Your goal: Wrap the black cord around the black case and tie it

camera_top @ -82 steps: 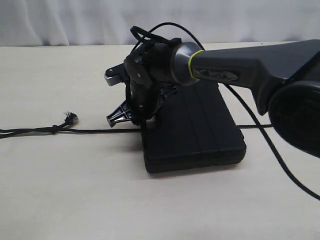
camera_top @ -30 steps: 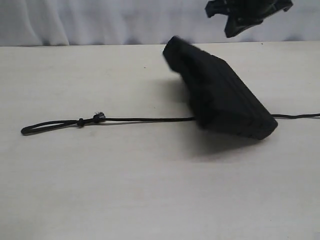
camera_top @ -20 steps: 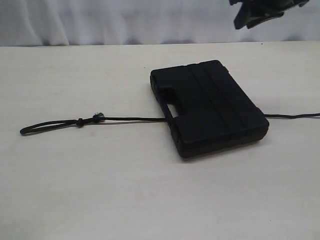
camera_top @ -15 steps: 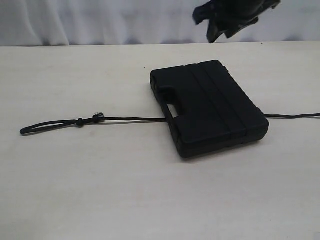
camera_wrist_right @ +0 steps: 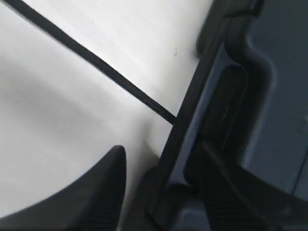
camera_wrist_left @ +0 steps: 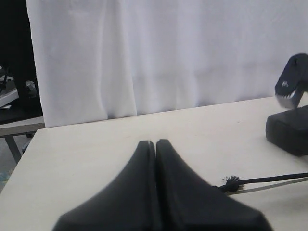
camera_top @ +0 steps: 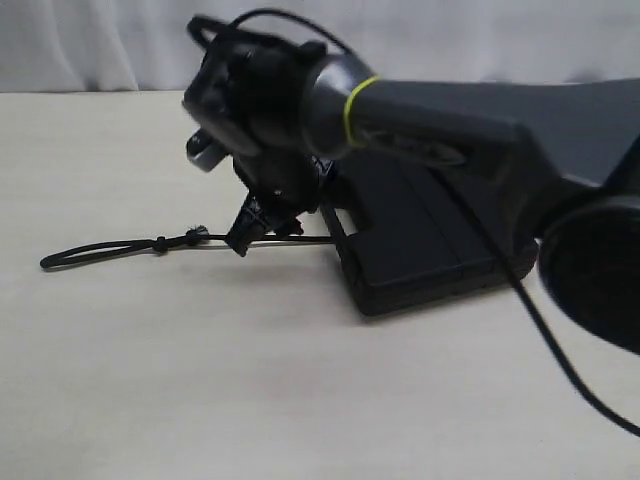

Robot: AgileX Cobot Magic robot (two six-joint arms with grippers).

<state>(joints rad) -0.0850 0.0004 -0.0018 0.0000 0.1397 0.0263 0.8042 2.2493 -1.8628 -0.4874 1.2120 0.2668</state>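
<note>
**Pale table, white curtain behind**

We see a pale cream tabletop (camera_top: 150, 380), smooth and matte, filling most of the exterior view. Behind its far edge hangs a white curtain (camera_top: 100, 45) in soft vertical folds. The light is even and the shadows on the tabletop are faint. In the left wrist view we find a dark gap (camera_wrist_left: 12, 43) past the curtain's edge, where a grey side table (camera_wrist_left: 19, 127) stands off the tabletop's corner.

Cord: a thin black cord (camera_wrist_right: 96, 60) lies straight across the pale tabletop (camera_wrist_right: 53, 120) and goes out of sight at the case's edge.
Case: a black case (camera_wrist_right: 274, 91), handle side showing, with a long recess behind the handle bar.
Fingers: one of the dark fingers (camera_wrist_right: 98, 190) hangs over bare tabletop, just beside the case's corner and clear of the cord.
</note>
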